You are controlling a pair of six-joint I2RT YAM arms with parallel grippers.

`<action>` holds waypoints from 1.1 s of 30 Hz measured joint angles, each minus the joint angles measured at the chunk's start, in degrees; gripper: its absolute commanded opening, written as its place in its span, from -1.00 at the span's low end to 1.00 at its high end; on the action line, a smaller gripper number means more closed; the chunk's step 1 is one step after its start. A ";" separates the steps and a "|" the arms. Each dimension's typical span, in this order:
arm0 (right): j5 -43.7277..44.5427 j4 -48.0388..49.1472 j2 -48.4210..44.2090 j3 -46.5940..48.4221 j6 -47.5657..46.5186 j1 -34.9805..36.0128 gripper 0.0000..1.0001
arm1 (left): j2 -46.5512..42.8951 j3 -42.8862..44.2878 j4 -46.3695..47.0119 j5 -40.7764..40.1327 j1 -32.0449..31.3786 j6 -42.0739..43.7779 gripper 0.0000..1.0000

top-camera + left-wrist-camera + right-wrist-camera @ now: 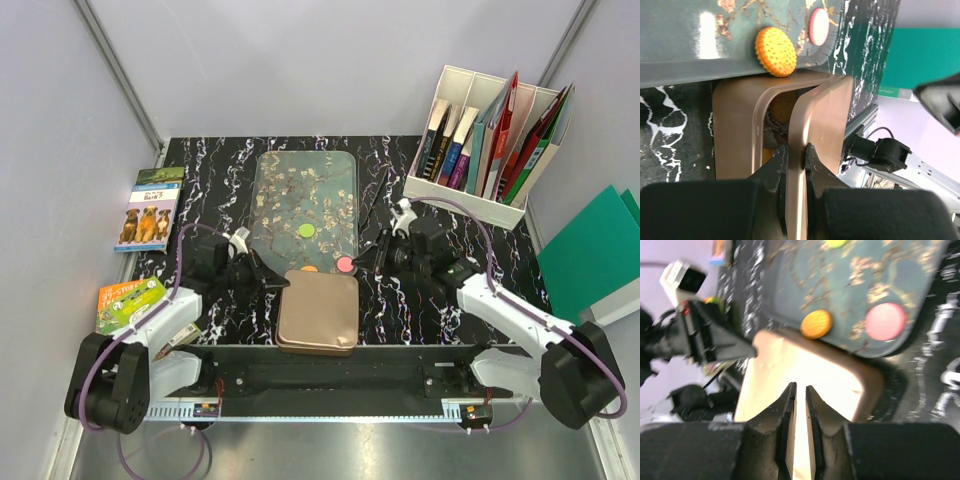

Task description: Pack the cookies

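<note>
left claw point(796, 150) pinches the edge of the copper-coloured rounded tin lid point(822, 115), tilting it up to expose orange cookies point(784, 107) already inside. a round orange cookie point(775, 51) and a pink one point(818, 26) wait at the near rim of the blossom-patterned tray point(680, 50). right claw point(800, 387), jaws a slit apart and empty, hovers by the lid.

Plain pale grey walls point(300, 60) stand all around. The table has a black top with white marble streaks point(200, 160). At its back right corner sits a white box of standing books point(455, 203). A flat green board point(590, 250) lies to the right. A dog picture book point(150, 210) lies to the left.
</note>
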 measured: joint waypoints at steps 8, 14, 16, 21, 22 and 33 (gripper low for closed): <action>-10.88 9.94 4.85 -1.86 2.89 2.49 -0.59 | 1.33 0.42 -1.31 -2.27 0.00 0.74 -1.00; -16.48 16.68 10.62 -4.48 4.66 4.31 -0.62 | 1.57 0.42 -1.57 -3.30 0.15 0.72 -1.00; -17.53 18.58 13.03 -5.46 4.98 4.74 -0.62 | 1.57 0.48 -1.64 -3.37 0.15 0.70 -1.00; -19.37 22.73 18.80 -7.34 5.97 5.95 -0.63 | 1.57 0.92 -2.43 -3.85 0.15 0.72 -0.85; -19.58 23.37 19.82 -7.41 6.19 6.27 -0.63 | 1.57 1.11 -2.73 -4.00 0.15 0.79 -0.78; -21.14 29.99 25.00 -7.39 7.28 7.41 -0.65 | 1.46 2.56 -6.27 -7.23 0.11 2.45 0.20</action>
